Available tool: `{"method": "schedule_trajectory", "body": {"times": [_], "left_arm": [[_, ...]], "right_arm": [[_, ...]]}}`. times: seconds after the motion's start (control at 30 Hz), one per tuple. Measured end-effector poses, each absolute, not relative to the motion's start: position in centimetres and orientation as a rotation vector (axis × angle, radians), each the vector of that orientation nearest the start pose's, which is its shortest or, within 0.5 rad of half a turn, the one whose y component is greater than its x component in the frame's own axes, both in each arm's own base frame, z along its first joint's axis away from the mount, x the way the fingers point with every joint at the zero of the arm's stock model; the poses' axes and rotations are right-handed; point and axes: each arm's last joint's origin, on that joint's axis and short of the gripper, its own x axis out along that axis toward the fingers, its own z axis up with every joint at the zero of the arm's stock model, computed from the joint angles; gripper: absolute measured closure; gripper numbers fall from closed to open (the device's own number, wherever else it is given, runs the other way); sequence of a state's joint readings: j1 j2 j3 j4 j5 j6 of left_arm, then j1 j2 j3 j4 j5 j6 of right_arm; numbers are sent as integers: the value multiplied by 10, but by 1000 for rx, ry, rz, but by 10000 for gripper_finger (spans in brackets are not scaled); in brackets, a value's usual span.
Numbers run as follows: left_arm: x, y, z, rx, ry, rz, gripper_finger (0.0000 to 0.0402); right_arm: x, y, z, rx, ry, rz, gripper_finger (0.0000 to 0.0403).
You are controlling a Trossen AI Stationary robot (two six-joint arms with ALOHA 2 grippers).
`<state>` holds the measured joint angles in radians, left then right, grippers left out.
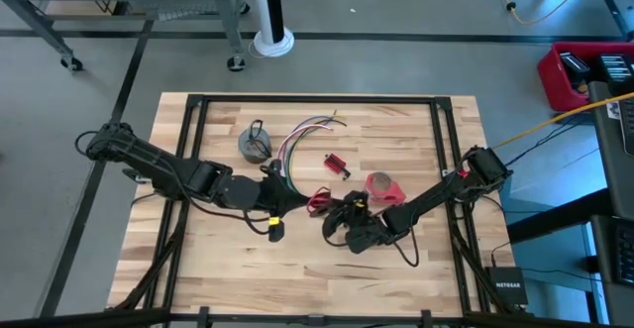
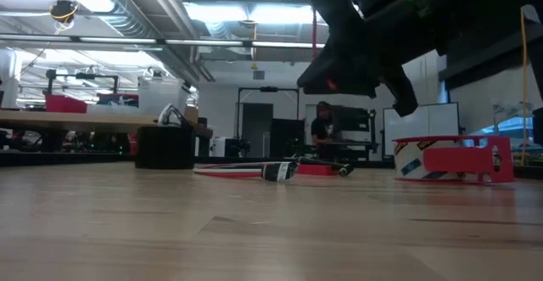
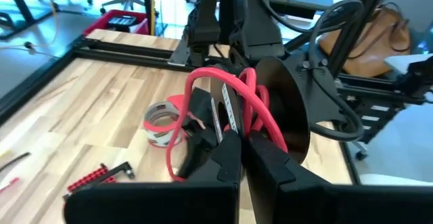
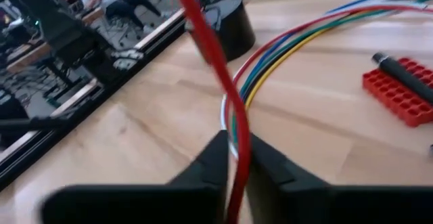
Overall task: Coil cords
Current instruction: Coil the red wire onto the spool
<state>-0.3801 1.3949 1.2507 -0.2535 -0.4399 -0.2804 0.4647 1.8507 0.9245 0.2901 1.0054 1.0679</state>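
- High view: both grippers meet at the middle of the table [image 1: 178, 269]. The left gripper [image 1: 280, 201] reaches in from the left side, the right gripper [image 1: 342, 217] from the right, and the small black-and-red coil [image 1: 319, 200] lies between them, touching both. The long bundle of coloured wires [image 1: 302, 135] runs away from the left gripper toward the far edge, beside the grey coil [image 1: 255, 144]. The red block [image 1: 336, 164] and tape roll [image 1: 382, 185] sit just behind the right gripper.
- Low view: bare tabletop [image 2: 254, 230] fills the front. A dark gripper [image 2: 361, 47] hangs above it; which arm it is cannot be told from here. The wire bundle's plug end [image 2: 276, 171] lies flat, its length running across the picture, with the tape roll [image 2: 454, 158] off to one side.
- Left wrist view: left fingers [image 3: 223, 166] are clenched on the black part of the coil, and its red loop [image 3: 233, 99] stands up straight ahead of them, toward the other arm.
- Right wrist view: right fingers [image 4: 213, 160] are nearly together with a red strand [image 4: 216, 68] passing between them, running lengthwise away from the claw. They are still closing and do not pinch it yet. The coloured wires [image 4: 298, 38] curve across the wood beyond.
- Judgement: the red strand lies along the right claw's own axis, so that arm is best placed to draw it round.
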Motion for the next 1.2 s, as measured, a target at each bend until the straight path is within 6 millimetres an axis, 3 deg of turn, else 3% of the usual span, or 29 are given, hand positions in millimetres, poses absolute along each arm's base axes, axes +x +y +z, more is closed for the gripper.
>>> {"method": "schedule_trajectory", "body": {"times": [0.1,0.4,0.77,1.2], "left_arm": [[292,-103,353,-102,351,122,402],[271,-92,357,-74,415,233,402],[265,-88,351,-26,481,312,402],[287,-94,337,-17,447,387,402]], "right_arm": [[329,139,147,605,179,-662,393],[332,142,152,654,176,-591,396],[340,148,166,736,119,-421,399],[345,152,178,867,68,-281,401]]}}
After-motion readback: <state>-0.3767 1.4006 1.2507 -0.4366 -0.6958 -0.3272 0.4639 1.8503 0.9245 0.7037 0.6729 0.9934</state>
